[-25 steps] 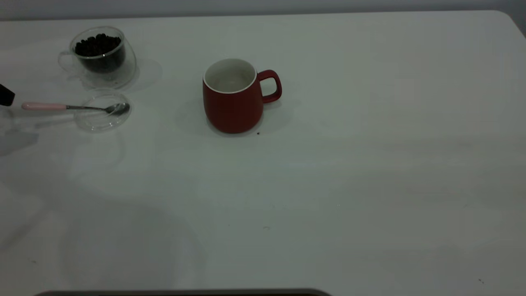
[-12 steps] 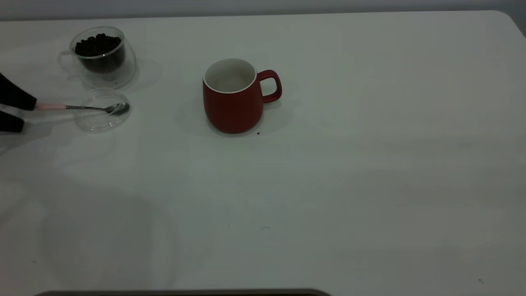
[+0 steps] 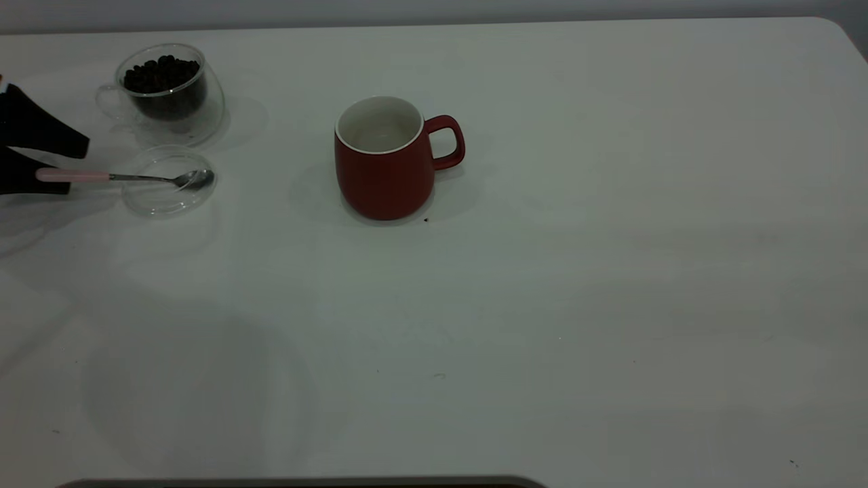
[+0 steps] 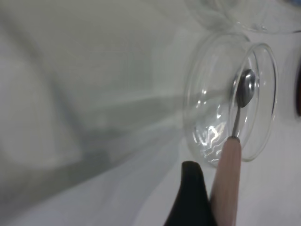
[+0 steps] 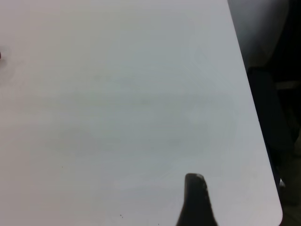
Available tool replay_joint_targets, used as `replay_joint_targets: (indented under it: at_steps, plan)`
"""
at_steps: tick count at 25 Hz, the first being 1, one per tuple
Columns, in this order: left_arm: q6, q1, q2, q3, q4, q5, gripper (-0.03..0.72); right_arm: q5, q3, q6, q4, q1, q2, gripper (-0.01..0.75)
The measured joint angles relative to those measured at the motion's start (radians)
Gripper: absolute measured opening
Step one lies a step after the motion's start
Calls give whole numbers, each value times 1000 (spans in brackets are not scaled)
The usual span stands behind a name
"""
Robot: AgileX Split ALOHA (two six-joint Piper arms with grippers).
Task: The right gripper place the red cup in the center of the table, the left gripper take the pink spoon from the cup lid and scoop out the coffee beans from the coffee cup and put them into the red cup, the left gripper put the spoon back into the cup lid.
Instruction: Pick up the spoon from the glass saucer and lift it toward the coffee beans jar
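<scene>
- Pink spoon (image 3: 122,177): one, bowl in the cup lid (image 3: 146,202), upper left of frame; handle between left gripper (image 3: 57,165) fingers, spread, not clamped.
- Red cup (image 3: 384,169): one, upper centre; table (image 3: 576,271) right half open.
- Coffee cup (image 3: 169,95): one, holds coffee beans (image 3: 161,73).
- Right gripper (image 5: 195,202): near table edge; opening cannot be told.

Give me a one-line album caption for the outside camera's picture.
Left gripper, jaws open around the pink spoon resting on the cup lid; red cup waits mid-table.
</scene>
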Motion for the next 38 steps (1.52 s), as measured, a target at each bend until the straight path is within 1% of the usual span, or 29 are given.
replay_joint_targets:
  at_steps: [7, 11, 20, 22, 28, 29, 31, 35, 38]
  plan:
    - [0, -10, 0, 0, -2, -1, 647, 0, 0, 0, 0, 0, 0, 588]
    - [-5, -10, 0, 0, -2, 5, 609, 0, 0, 0, 0, 0, 0, 588]
    - [-21, -10, 0, 0, -10, 25, 412, 0, 0, 0, 0, 0, 0, 588]
    - [-22, -10, 0, 0, -19, 28, 359, 0, 0, 0, 0, 0, 0, 588]
    - [-22, -10, 0, 0, -36, 30, 166, 0, 0, 0, 0, 0, 0, 588]
    - [-22, -10, 0, 0, -37, 33, 148, 0, 0, 0, 0, 0, 0, 588]
    - [-23, -10, -1, 0, -39, 38, 131, 0, 0, 0, 0, 0, 0, 588]
    - [-24, -10, -3, 0, -35, 42, 129, 0, 0, 0, 0, 0, 0, 588]
    - [-27, -10, -18, 0, -4, 42, 129, 0, 0, 0, 0, 0, 0, 588]
